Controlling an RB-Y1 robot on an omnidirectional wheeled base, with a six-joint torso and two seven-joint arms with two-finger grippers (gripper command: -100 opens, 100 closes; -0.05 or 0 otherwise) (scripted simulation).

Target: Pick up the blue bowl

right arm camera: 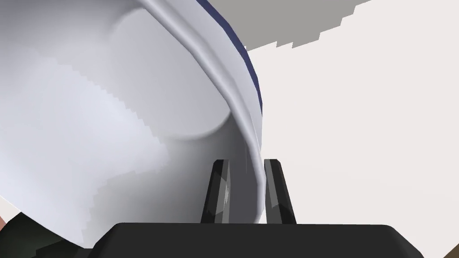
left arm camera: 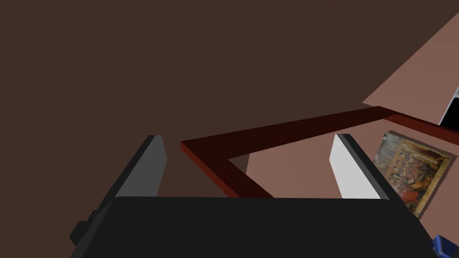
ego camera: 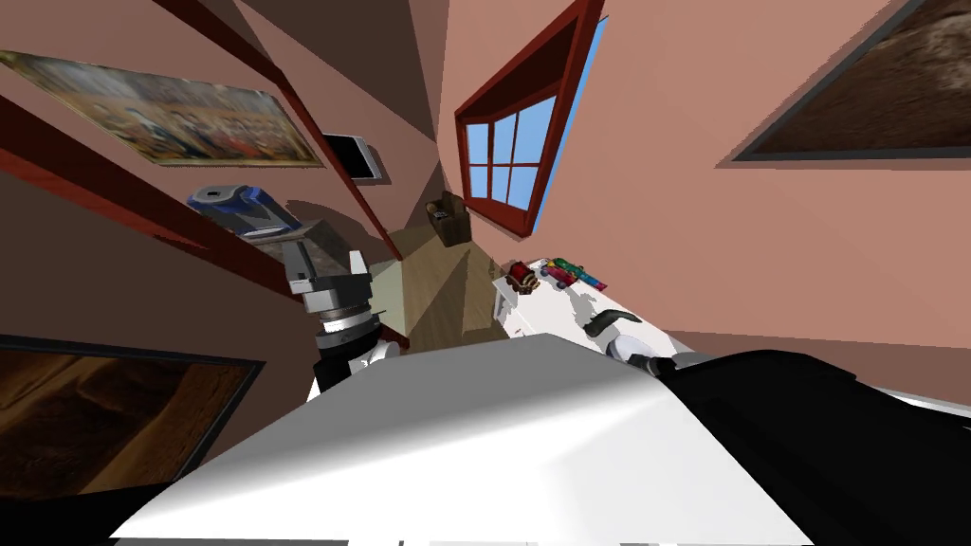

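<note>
My right gripper is shut on the rim of the bowl. One finger is inside the rim and the other outside. The bowl is white inside, with a dark blue band along its outer edge, and it is tilted close against the hand. Behind it lies the white table top. In the head view the right arm reaches over that white table. My left gripper is open with nothing between its fingers, and that arm is raised at my left.
A red toy and colourful toys lie at the table's far end by the wall. A blue and grey object sits beyond my left hand. A brown piece of furniture stands in the corner under the window.
</note>
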